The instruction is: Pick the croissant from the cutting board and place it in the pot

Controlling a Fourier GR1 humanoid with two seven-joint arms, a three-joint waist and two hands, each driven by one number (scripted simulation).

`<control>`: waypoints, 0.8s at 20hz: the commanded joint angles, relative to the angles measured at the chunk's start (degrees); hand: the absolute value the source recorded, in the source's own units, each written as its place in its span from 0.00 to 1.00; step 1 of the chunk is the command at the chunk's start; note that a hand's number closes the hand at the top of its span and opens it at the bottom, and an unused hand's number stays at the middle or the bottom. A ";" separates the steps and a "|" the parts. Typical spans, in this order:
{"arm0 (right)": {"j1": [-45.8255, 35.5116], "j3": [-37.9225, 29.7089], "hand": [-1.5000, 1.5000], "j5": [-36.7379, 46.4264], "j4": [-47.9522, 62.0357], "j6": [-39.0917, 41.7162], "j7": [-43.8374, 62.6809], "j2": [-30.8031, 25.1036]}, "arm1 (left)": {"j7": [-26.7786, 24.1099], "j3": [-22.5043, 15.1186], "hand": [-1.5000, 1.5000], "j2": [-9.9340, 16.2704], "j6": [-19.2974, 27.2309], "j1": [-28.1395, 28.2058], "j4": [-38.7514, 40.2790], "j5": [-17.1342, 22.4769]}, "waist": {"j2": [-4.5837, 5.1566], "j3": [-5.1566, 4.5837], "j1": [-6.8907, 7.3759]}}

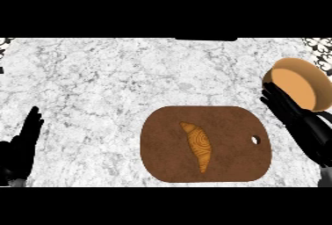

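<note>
In the head view, the croissant lies near the middle of the brown cutting board, untouched, its long axis running from far-left to near-right, almost in line with the near–far direction and only slightly slanted. The right hand sits to the right of the board, fingers straight and held together, pointing away toward the far side, holding nothing; it stands between the board's right edge and the orange pot, which sits at the far right and appears to touch or overlap the hand's fingertips. The croissant therefore lies to the left of and slightly nearer than those fingers. The left hand rests at the left edge, fingers up, straight and relaxed, well apart from the board. The right hand is judged the nearer one, and a grasp would probably close across the croissant's narrow width.
</note>
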 commanded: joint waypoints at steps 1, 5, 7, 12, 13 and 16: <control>-0.37 -1.88 1.00 2.66 -3.33 1.11 -4.63 -1.34 | -3.70 -0.83 0.50 -3.80 -1.06 1.33 1.02 0.00 | -2.20 2.17 -0.23; -10.12 -8.14 1.00 8.01 -13.32 1.20 -21.31 -1.96 | -4.15 -1.45 0.50 -6.88 -0.16 -4.79 -5.80 0.62 | -3.97 2.43 -2.02; -7.86 -14.42 1.00 22.59 -9.21 -6.31 -16.82 -11.92 | -4.18 -1.74 0.50 -8.36 -0.46 -3.72 -6.31 1.82 | -4.81 1.56 -6.56; 5.79 -7.89 0.00 30.06 -15.23 -18.84 -37.18 6.12 | -5.87 -4.14 0.50 -12.43 0.43 -5.31 -9.02 0.49 | -2.50 2.45 -2.24; 8.16 -4.89 0.00 32.20 -16.33 -19.37 -40.56 7.89 | -6.18 -4.18 0.50 -11.46 -1.34 -3.50 -10.04 1.06 | -2.51 2.42 -1.38; 16.17 -1.10 0.00 36.06 -24.09 -21.67 -46.29 10.14 | -6.13 -5.73 0.50 -14.26 2.20 -4.35 -10.82 -1.31 | -2.67 2.32 -2.03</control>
